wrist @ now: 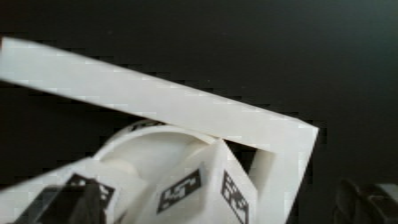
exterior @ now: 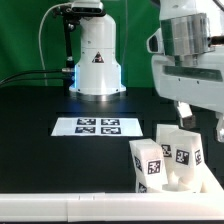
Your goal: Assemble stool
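White rail (wrist: 160, 95) hems your stool (exterior: 165, 160) at lower right; gripper (exterior: 186, 118) hangs just above, grip hidden.

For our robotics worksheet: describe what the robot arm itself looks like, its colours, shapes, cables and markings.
The arm has glossy white rounded shells with a grey metallic band. Its domed white base carries a small black triangle marking and a blue glowing light, with black cables looping beside it. The claw cannot be made out clearly.

A white corner rail (wrist: 178, 95) angled across the dark bench (wrist: 267, 40); the tagged stool (wrist: 169, 170) sat inside its corner
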Controlling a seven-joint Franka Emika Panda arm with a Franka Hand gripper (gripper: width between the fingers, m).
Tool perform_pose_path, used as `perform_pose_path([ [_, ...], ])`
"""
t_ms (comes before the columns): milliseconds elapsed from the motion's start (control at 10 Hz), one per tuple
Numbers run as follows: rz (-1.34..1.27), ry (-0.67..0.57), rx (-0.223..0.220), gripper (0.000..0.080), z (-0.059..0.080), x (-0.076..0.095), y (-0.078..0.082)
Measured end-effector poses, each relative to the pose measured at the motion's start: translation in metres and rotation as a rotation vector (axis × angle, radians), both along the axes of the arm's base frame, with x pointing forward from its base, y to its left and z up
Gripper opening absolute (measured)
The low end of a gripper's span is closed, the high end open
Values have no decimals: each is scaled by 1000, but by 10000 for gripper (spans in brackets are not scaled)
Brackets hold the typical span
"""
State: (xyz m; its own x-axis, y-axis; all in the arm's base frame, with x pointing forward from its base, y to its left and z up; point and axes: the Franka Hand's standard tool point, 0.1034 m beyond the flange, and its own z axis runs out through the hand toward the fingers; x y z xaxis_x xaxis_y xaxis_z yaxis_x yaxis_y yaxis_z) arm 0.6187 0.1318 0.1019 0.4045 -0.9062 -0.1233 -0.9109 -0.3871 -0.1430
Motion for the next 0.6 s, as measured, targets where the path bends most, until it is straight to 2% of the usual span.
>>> perform_pose_path([
  [100, 230, -40, -45, 649, 8, 2, -2],
  [200, 436, -56, -72, 649, 9, 2, -4],
  [500, 663, -77, -99, 649, 7, 3, -8],
  [600, 805, -92, -129, 649, 8, 4, -10],
])
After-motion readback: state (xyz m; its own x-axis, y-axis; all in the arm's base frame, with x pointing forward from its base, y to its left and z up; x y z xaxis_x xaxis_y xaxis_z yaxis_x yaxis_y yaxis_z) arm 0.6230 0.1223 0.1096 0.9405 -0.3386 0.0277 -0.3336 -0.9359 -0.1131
